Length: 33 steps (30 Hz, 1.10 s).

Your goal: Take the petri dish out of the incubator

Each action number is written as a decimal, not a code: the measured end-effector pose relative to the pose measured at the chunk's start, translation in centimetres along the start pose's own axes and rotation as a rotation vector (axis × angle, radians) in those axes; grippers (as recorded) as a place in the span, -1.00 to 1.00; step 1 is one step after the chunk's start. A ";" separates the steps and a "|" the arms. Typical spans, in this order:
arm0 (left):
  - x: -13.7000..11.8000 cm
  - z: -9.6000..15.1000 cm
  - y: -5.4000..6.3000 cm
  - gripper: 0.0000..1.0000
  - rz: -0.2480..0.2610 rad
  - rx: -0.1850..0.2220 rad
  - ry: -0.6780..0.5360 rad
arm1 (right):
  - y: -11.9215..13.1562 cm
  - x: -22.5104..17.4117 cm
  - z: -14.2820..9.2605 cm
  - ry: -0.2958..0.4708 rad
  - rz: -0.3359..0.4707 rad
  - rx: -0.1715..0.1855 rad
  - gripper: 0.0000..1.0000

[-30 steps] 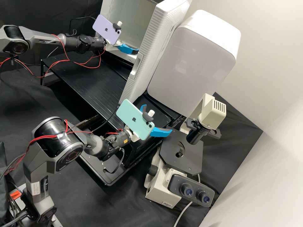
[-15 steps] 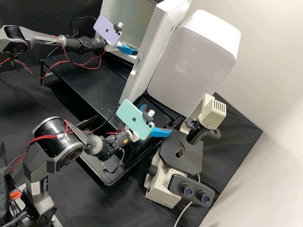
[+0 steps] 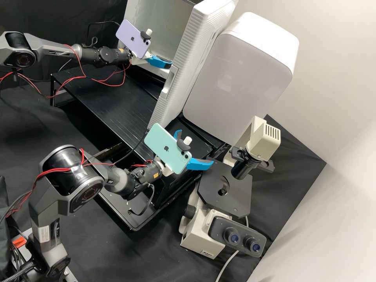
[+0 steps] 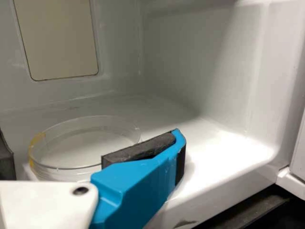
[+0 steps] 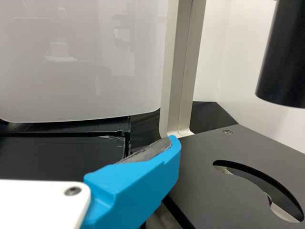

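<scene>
Seen from above, the left hand (image 3: 160,61) sits in the incubator (image 3: 156,23) mouth, fingertips hidden. Its wrist view shows the dish (image 4: 71,138) on the incubator floor between wide-spread fingers (image 4: 143,181), one cut off at the edge. The right hand (image 3: 194,149) hangs open, empty, by the microscope (image 3: 223,219)

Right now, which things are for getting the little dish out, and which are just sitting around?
For the job:
- petri dish, lying on the incubator's floor
- incubator, standing open
- left gripper, open, right at the dish

Just sitting there:
- microscope
- right gripper, beside the microscope's stage
- black bench
</scene>
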 end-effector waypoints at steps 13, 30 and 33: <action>0.0 -0.1 -0.3 -1.00 0.002 0.007 0.001 | 0.0 0.0 0.0 0.000 0.000 0.000 1.00; 0.0 -0.2 -0.5 -1.00 -0.001 -0.018 0.005 | 0.0 0.0 0.0 0.000 0.000 0.000 1.00; 0.0 -0.2 -0.5 -1.00 -0.001 -0.022 0.005 | 0.0 0.0 0.0 0.000 0.000 0.000 1.00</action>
